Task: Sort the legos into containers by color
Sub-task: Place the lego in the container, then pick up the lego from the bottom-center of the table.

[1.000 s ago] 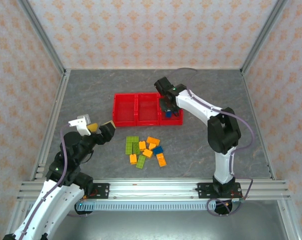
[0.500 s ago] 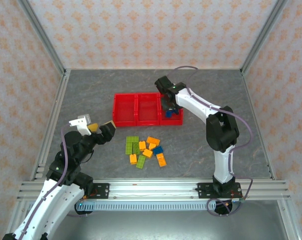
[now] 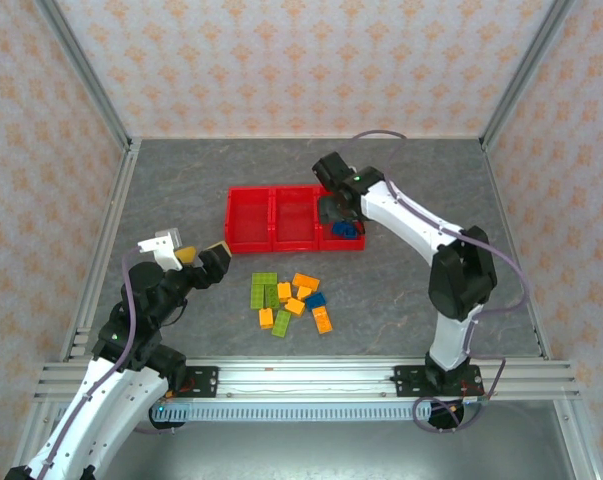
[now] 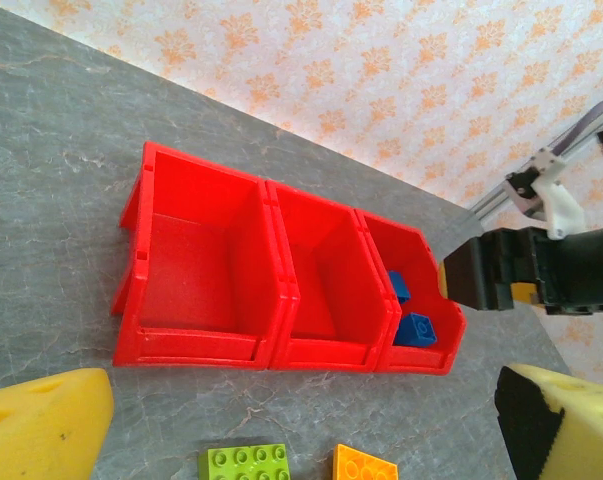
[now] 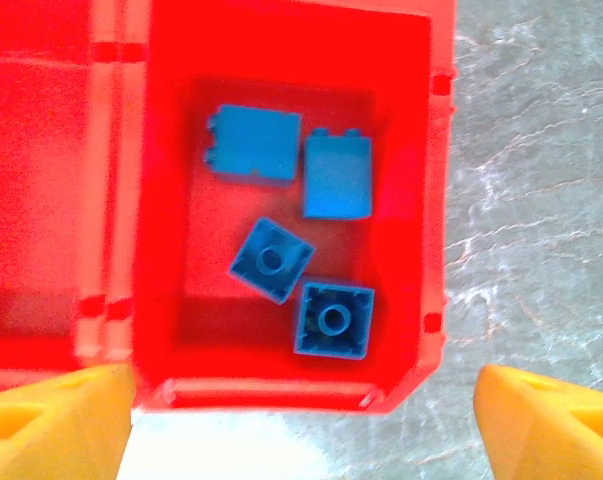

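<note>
**Left arm.** The left hand (image 3: 203, 253) hovers above the surface (image 3: 161, 190) at the near left, well apart from the red tray (image 3: 229, 222). Its fingers stand wide apart and grip nothing. In the left wrist view the yellow pads (image 4: 41, 420) sit at the two lower corners.

**Centre.** The loose legos (image 3: 291, 302) lie in a cluster on the surface, near the front of the tray and not touching it. The top view takes in the whole cluster: lime green, orange and one blue brick (image 3: 314, 300). The left wrist view catches two of them at its lower edge, a green brick (image 4: 244, 462) and an orange brick (image 4: 366, 465). It also shows the tray's three compartments in depth, walls and floors included, which the top view flattens.

**Right arm.** The right hand (image 3: 339, 214) hangs over the right compartment (image 3: 353, 244). Its fingers are spread wide and clamp nothing. In the right wrist view its pads (image 5: 51, 420) sit at the two lower corners, below the compartment's near wall. That view resolves four blue legos (image 5: 272, 260) lying apart on the compartment floor. The left wrist view shows two of them, and the top view shows a blue patch partly behind the hand.

**Change from one second before.** The right arm's elbow has swung to the right and toward the near edge, and the hand is over the same compartment. The left arm, the tray and the loose cluster lie where they were.
</note>
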`<move>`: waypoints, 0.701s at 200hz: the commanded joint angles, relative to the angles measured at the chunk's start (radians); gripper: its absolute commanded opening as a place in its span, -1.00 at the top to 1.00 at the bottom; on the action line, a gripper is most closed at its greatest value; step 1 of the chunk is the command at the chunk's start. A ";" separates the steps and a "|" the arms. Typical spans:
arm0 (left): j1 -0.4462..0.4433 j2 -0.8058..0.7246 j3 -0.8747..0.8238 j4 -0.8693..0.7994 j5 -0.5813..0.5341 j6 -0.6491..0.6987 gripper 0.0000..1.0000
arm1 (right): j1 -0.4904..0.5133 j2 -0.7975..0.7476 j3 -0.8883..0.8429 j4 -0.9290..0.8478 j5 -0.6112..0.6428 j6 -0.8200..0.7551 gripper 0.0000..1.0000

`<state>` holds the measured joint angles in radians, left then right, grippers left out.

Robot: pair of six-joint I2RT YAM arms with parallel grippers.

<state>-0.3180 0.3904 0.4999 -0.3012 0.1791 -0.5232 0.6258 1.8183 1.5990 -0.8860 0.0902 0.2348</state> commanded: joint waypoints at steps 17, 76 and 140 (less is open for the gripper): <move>0.008 -0.002 -0.004 0.016 -0.007 0.007 -0.98 | 0.087 -0.114 -0.104 -0.007 -0.099 0.076 -0.89; 0.007 -0.005 -0.002 0.013 -0.001 0.007 -0.99 | 0.185 -0.241 -0.331 0.072 -0.246 0.120 -0.99; 0.008 -0.029 -0.004 0.013 -0.017 0.000 -0.98 | 0.309 -0.307 -0.529 0.094 -0.308 0.152 -1.00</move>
<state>-0.3180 0.3721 0.4999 -0.3016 0.1757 -0.5236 0.8944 1.5536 1.1084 -0.8101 -0.1883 0.3492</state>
